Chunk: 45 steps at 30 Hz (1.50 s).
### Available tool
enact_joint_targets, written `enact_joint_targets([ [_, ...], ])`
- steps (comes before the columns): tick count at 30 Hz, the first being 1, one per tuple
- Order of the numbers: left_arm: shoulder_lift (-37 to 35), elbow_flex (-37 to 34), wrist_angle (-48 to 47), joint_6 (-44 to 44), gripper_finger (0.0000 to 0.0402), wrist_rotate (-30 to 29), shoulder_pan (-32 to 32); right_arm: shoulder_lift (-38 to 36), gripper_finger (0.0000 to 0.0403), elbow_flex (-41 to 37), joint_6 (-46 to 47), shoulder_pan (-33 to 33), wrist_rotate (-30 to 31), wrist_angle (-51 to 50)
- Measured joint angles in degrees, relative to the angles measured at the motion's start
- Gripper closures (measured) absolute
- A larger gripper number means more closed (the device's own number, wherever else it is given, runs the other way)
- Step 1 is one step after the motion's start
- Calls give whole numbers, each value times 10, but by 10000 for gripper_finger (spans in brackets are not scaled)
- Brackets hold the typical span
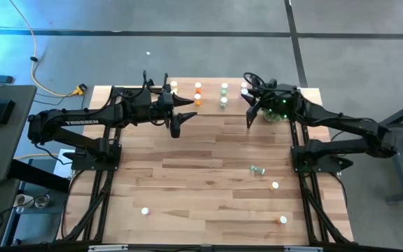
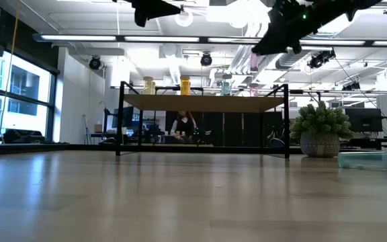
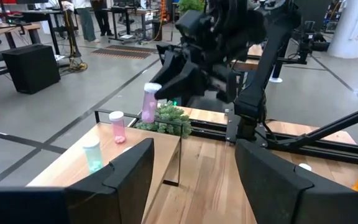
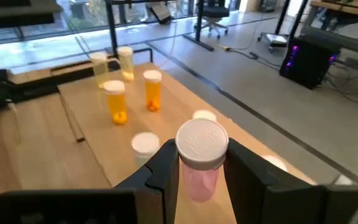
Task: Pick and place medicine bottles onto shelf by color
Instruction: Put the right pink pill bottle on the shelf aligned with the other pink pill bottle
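Bright ceiling strip lights (image 2: 200, 39) flood the low view, and their glare bleaches the top of that picture so the arms show only as dark silhouettes. The near tabletop (image 2: 180, 202) there is soft and out of focus. From above, light is even, and the white caps glint as small blown-out spots.

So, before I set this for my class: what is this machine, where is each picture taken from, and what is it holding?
Two dark robot arms work at a wooden table. One picture looks straight down, one looks level across the tabletop, and one comes from each arm's wrist. The right gripper is shut on a pink medicine bottle above the shelf, where yellow, orange, green and pink bottles already stand. The left gripper hangs open and empty near the shelf. A few bottles lie loose on the table, one green bottle on its side. A plant stands beside the shelf.
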Motion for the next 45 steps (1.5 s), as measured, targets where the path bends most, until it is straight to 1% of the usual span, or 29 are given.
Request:
enact_joint_targets([
  [4,0,0,0,0,188,-6,0,0,309,-30,0,-2,3,19],
  [10,0,0,0,0,188,-25,0,1,309,-48,-3,-2,3,24],
  [14,0,0,0,0,188,-26,0,24,309,-57,-5,-7,10,38],
  [21,0,0,0,0,188,-26,0,58,309,-57,-3,-18,11,48],
  [30,0,0,-1,0,188,-25,9,61,309,-57,22,-38,13,43],
  [33,0,0,-1,0,188,-25,14,61,309,-57,35,-43,-5,38],
  [42,0,0,-1,1,188,-23,22,61,309,-57,45,-44,-10,26],
  [45,0,0,-1,17,188,-23,22,61,309,-57,45,-43,-10,23],
])
